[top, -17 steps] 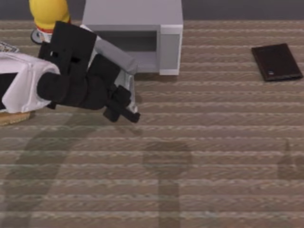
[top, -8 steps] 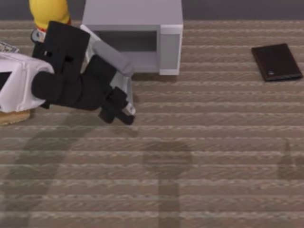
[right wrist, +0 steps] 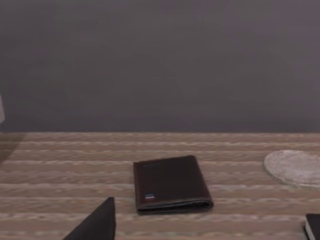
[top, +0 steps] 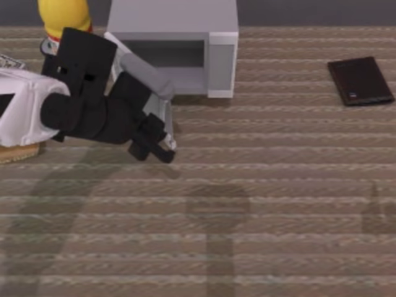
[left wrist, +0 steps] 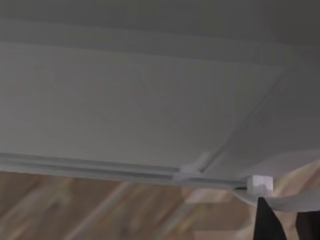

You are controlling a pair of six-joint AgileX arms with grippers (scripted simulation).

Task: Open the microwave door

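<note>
The light-grey microwave [top: 173, 15] stands at the table's back edge, left of centre, with its cavity showing. The microwave door [top: 145, 71] is swung out toward the front left, hinged at the oven's left side. My left gripper [top: 154, 145] is at the door's free end, shut on its white handle edge. In the left wrist view the door [left wrist: 125, 100] fills most of the picture, and two dark fingertips [left wrist: 270, 225] sit just under a white corner block. My right arm is outside the top view; in the right wrist view only a dark wedge [right wrist: 97, 225] of it shows.
A dark brown wallet [top: 360, 80] lies at the back right, also in the right wrist view as the wallet [right wrist: 170, 184]. A round pale coaster [right wrist: 294, 167] lies to the right of it. A yellow object [top: 62, 15] stands left of the microwave.
Since a second ago my left gripper has shifted slightly left with the door edge, and the door has swung a little wider. It has barely moved in the last half second.
</note>
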